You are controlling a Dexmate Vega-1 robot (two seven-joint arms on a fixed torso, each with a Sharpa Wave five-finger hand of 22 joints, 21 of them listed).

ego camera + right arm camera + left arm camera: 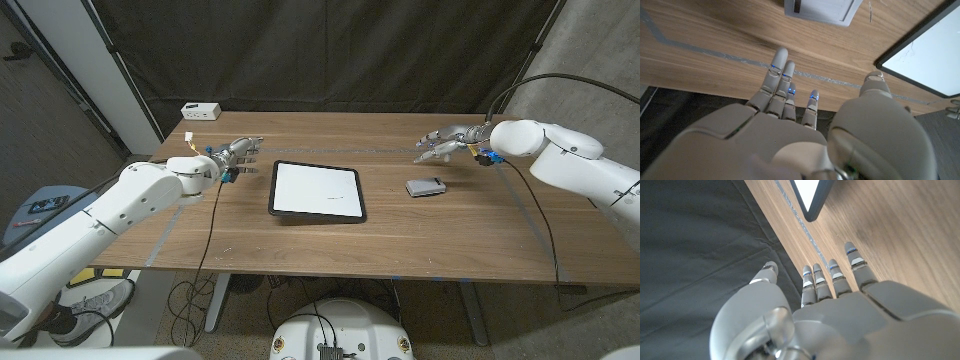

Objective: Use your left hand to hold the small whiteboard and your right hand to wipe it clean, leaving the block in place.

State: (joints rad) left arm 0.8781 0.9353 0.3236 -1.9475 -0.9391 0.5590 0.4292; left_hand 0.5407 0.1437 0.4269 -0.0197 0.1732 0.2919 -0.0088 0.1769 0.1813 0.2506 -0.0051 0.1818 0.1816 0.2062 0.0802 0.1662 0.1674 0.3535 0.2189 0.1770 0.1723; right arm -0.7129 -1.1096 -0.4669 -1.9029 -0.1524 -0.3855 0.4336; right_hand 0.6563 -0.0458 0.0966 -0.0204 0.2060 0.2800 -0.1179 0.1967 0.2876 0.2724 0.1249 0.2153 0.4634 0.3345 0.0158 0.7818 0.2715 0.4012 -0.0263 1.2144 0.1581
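At the near middle of my table (300,240) the small whiteboard (316,190) lies flat, dark-framed, its long axis running left to right across my view, a faint dark mark near its lower right. Just to its right, apart from it, sits the grey block (427,187), its long side also running across. My left hand (236,153) hovers left of the board, fingers (835,275) straight and slightly apart, holding nothing. My right hand (444,143) hangs beyond the block, fingers (781,75) loosely spread, empty. A small white box (200,110) stands at the far left edge.
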